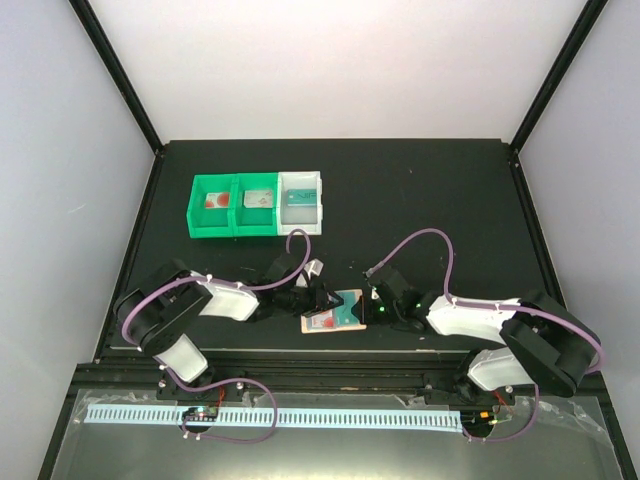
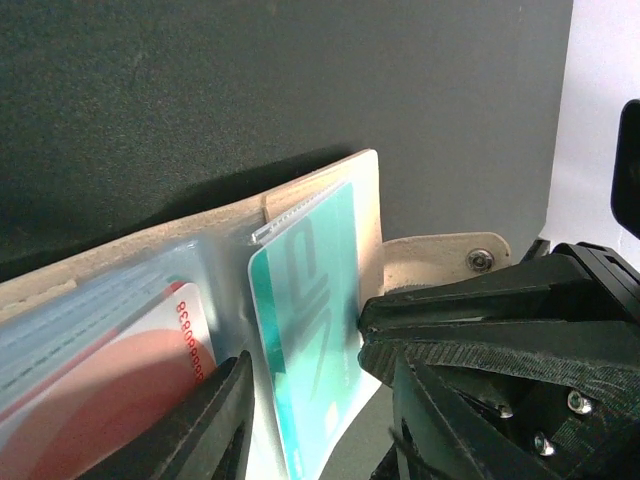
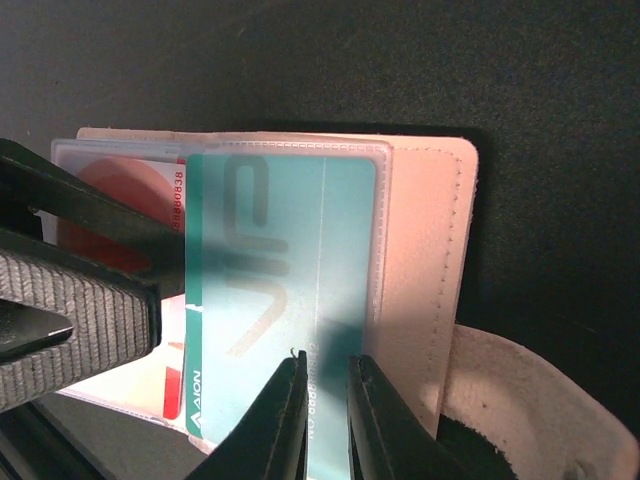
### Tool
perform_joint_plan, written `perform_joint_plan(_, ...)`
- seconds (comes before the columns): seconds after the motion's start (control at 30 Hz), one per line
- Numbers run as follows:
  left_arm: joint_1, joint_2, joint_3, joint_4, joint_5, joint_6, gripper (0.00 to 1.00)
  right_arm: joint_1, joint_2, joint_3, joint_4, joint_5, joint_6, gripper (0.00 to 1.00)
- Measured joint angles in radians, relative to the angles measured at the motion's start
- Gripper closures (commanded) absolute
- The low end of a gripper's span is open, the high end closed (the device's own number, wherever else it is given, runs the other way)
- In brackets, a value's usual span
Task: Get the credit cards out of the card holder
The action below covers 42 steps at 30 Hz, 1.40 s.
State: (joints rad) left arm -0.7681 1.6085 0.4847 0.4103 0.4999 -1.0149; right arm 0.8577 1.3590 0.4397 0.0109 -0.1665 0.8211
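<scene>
I see the card holder (image 1: 335, 312) lying open on the desk (image 1: 430, 200) between my two tools. It is tan-peach outside with clear pockets inside, and a snap tab (image 2: 440, 265) sticks out on the side toward my right tool (image 3: 322, 365). That tool is nearly closed at the holder's edge, beside the teal card (image 3: 270, 280), which sits partway out of the holder's pocket. My left tool (image 2: 320, 400) is spread apart over the holder's other half, one finger beside the red-pink card (image 2: 110, 390) tucked in its pocket. Beyond the card holder, well apart, sit two green bins (image 1: 235, 205) and a white bin (image 1: 300, 200).
</scene>
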Motion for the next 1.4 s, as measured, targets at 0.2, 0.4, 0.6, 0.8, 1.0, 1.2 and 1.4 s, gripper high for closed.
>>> perform_joint_plan(0.2,-0.001,0.021,-0.003,0.027,0.005,-0.020,0.69,0.000,0.000,-0.008,0.016,-0.002,0.006,0.89)
perform_joint_plan(0.4,-0.004,0.030,-0.012,0.033,0.009,-0.035,0.83,0.000,0.001,-0.010,0.021,-0.002,0.012,0.89)
perform_joint_plan(0.6,-0.005,0.030,-0.017,0.027,0.008,-0.035,0.83,0.000,0.002,-0.010,0.021,0.000,0.016,0.90)
perform_joint_plan(0.8,-0.005,0.022,-0.020,0.027,0.006,-0.034,0.94,-0.001,0.009,-0.010,0.032,0.001,0.019,0.90)
perform_joint_plan(1.0,-0.005,-0.002,-0.037,0.021,-0.003,-0.025,0.88,0.000,0.011,-0.010,0.034,0.003,0.023,0.90)
perform_joint_plan(1.2,-0.006,-0.006,-0.038,0.007,-0.007,-0.020,0.98,0.000,0.011,-0.010,0.034,0.005,0.026,0.90)
perform_joint_plan(1.4,-0.005,-0.017,-0.043,0.000,-0.010,-0.017,0.98,0.000,0.011,-0.010,0.034,0.006,0.027,0.90)
